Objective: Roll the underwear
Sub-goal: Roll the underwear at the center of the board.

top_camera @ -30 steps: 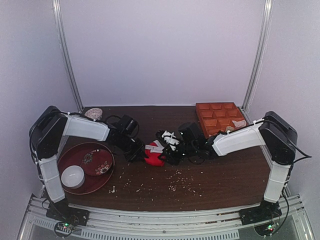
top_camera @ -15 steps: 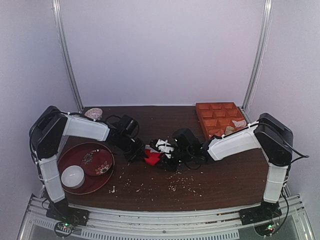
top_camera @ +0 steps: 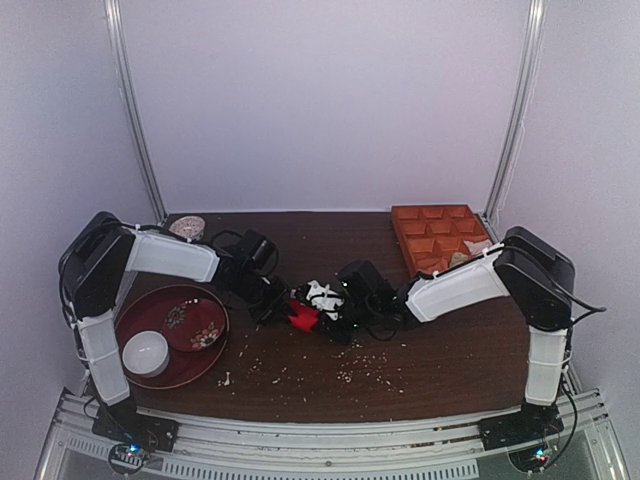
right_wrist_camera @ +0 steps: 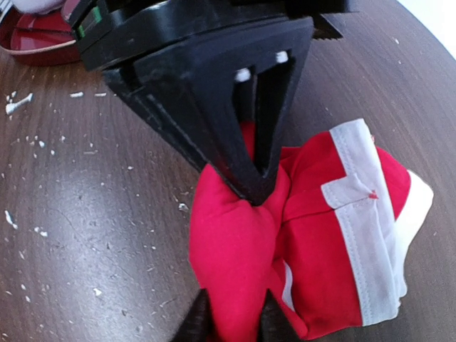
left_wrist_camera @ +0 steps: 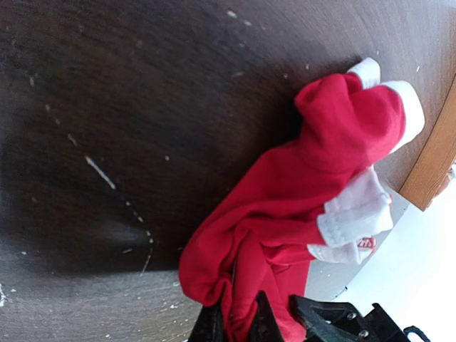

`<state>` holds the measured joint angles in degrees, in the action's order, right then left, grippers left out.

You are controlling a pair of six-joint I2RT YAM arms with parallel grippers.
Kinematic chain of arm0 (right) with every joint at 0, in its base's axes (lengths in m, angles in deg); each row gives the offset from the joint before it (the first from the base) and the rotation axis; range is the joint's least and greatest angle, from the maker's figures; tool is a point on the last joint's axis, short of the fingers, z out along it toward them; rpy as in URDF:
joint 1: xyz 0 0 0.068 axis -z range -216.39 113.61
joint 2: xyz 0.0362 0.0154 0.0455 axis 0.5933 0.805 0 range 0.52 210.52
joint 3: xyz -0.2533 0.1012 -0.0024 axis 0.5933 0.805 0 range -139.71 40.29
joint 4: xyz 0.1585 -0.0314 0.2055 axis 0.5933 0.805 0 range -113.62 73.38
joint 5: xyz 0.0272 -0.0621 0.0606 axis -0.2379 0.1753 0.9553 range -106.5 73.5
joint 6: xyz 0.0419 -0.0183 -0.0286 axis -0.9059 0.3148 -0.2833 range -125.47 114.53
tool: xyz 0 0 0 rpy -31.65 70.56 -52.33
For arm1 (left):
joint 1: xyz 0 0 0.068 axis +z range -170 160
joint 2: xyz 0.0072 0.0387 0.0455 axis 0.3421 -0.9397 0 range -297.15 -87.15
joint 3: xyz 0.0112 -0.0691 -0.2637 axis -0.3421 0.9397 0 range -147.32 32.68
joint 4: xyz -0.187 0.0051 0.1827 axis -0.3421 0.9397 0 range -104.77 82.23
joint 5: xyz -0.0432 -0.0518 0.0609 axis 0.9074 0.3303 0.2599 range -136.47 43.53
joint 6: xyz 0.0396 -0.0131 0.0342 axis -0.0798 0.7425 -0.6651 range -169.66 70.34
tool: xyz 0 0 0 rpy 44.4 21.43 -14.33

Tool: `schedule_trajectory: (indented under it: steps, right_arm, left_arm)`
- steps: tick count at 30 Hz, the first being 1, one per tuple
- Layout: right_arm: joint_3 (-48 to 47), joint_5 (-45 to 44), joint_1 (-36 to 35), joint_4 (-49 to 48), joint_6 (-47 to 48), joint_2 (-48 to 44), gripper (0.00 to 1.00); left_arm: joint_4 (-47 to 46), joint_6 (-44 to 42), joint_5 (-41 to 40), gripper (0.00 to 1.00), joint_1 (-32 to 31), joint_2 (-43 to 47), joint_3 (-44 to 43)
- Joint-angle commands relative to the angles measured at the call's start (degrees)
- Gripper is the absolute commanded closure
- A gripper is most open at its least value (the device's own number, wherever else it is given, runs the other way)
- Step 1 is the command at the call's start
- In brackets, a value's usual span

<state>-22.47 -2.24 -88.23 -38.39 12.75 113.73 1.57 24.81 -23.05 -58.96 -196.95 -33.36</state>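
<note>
The underwear (top_camera: pixel 303 316) sits bunched in a loose lump near the middle of the dark wooden table (top_camera: pixel 450 350), between the two arms. It is bright red, crumpled into soft folds, with a broad white band crossing one side and white trim curling at its edge. The left gripper (left_wrist_camera: pixel 239 324) is pinched onto a red fold. The right gripper (right_wrist_camera: pixel 235 324) is clamped on the opposite red edge.

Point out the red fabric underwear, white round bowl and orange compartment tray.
red fabric underwear (left_wrist_camera: pixel 285 206): left wrist view, cloth middle
white round bowl (top_camera: pixel 146 352): top view, inside
orange compartment tray (top_camera: pixel 440 221): top view, divider wall
</note>
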Motion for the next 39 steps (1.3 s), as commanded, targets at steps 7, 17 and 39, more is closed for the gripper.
schedule_trajectory:
  steps: [7,17,39]
  right_arm:
    - [-2.2,5.5,1.0,3.8,-5.5,0.6,1.0]
    - [-5.4,12.7,4.5,7.4,-15.6,-0.4,1.0]
    - [8.1,11.6,5.7,-10.3,-34.8,-2.2,1.0]
  left_arm:
    - [2.5,0.7,0.0,1.0,-0.1,-2.1,0.7]
    - [2.7,0.6,0.1,1.0,0.0,-1.5,0.1]
    - [4.5,-1.4,-3.4,0.65,1.9,2.2,-1.9]
